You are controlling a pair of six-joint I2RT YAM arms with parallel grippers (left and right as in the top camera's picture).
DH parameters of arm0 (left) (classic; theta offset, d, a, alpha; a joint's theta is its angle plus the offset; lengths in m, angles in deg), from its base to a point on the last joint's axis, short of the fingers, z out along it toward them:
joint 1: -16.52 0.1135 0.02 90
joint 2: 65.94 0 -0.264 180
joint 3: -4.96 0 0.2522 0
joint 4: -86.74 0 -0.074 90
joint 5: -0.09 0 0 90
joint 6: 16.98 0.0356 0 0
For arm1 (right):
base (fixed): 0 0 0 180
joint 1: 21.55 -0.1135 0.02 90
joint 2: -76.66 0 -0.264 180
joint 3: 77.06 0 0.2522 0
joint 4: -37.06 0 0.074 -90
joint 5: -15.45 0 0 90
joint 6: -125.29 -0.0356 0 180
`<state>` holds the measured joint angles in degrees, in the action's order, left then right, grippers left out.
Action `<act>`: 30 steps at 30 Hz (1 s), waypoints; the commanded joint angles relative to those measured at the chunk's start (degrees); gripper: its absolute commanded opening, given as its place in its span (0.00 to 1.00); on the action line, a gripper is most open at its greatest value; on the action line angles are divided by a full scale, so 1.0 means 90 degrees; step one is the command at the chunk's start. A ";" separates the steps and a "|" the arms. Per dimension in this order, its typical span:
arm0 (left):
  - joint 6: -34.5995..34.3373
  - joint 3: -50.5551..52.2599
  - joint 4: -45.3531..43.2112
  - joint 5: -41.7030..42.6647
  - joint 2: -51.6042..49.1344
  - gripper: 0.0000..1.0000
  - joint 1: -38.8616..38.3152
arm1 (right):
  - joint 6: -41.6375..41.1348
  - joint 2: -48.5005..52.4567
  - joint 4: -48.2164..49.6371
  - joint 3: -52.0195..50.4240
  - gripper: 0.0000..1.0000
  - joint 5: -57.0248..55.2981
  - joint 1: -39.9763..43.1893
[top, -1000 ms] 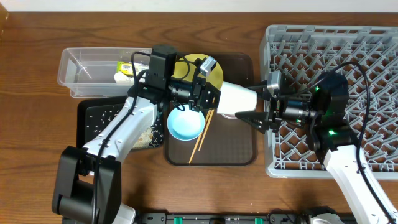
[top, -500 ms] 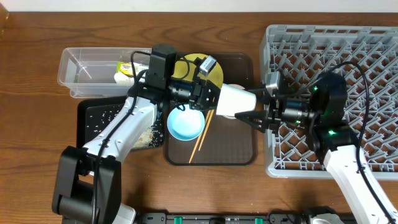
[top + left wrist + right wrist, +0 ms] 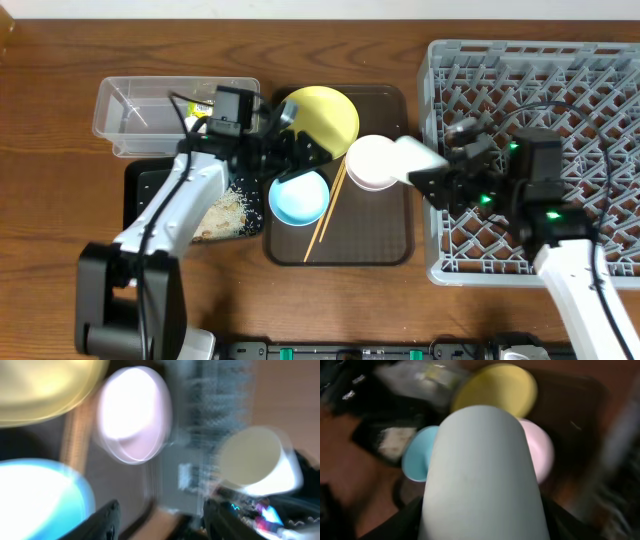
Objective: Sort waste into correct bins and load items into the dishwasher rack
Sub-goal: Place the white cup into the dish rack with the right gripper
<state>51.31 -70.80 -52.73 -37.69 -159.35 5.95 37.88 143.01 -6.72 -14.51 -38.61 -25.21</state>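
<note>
Grey dishwasher rack [image 3: 560,70] at right, no dishes in it that I can see. At its left edge my right pincer [image 3: 428,172] pinches the pale-green cup [image 3: 408,155], held sideways. To do this well, I would lift the cup over the rack wall, tip it mouth down and seat it between pegs before letting go.

Brown serving tray [image 3: 380,240]: yellow plate [image 3: 322,113], light-blue bowl [image 3: 298,198], white bowl [image 3: 372,163], chopsticks [image 3: 326,210]. Clear tub [image 3: 135,115]: yellow-green wrapper [image 3: 203,107]. Black tray [image 3: 150,185]: rice scraps [image 3: 225,208]. Left pincer [image 3: 160,517] spread, empty.
</note>
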 commanded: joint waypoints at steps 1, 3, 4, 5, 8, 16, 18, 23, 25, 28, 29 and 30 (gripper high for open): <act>0.1205 -0.0019 0.0695 -0.1875 0.0758 0.56 0.0121 | -0.0046 -0.0294 -0.0869 0.0869 0.01 -0.1226 0.0352; 0.1350 -0.0019 0.1209 -0.2628 0.1156 0.56 0.0219 | -0.0046 -0.0299 -0.1773 0.1392 0.01 -0.1807 0.0534; 0.1353 -0.0019 0.1430 -0.2994 0.1367 0.56 0.0277 | -0.0049 -0.0294 -0.2127 0.1603 0.01 -0.2055 0.0610; 0.1350 -0.0019 0.1562 -0.3220 0.1518 0.56 0.0323 | -0.0049 -0.0289 -0.2455 0.1795 0.01 -0.2295 0.0680; 0.1341 -0.0019 0.1892 -0.3781 0.2042 0.56 0.0471 | -0.0323 -0.0250 -0.3359 0.2251 0.01 -0.3152 0.0916; 0.1333 -0.0019 0.1904 -0.3886 0.2528 0.57 0.0559 | -0.0665 0.0474 -0.4272 0.2351 0.01 -0.4461 0.1596; 0.1336 -0.0017 0.1906 -0.3886 0.2489 0.57 0.0559 | -0.0663 0.0729 -0.4121 0.2351 0.01 -0.4444 0.1639; 0.1336 -0.0017 0.1967 -0.3886 0.2446 0.57 0.0559 | -0.0665 0.1389 -0.3774 0.2351 0.01 -0.4444 0.1637; 0.1336 -0.0017 0.1974 -0.3886 0.2446 0.57 0.0559 | -0.0668 0.1593 -0.3677 0.2351 0.01 -0.4444 0.1637; 0.1336 -0.0017 0.1977 -0.3886 0.2446 0.57 0.0559 | -0.0668 0.1921 -0.3568 0.2351 0.01 -0.4444 0.1639; 0.1336 -0.0017 0.1977 -0.3883 0.2446 0.57 0.0559 | -0.0680 0.2033 -0.3553 0.2351 0.01 -0.4442 0.1637; 0.1336 -0.0017 0.1977 -0.3886 0.2446 0.57 0.0559 | -0.0716 0.2130 -0.3555 0.2351 0.01 -0.4442 0.1637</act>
<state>62.58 -70.54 -35.00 -72.09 -136.99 10.74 32.68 160.14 -38.85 5.80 -77.80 -10.74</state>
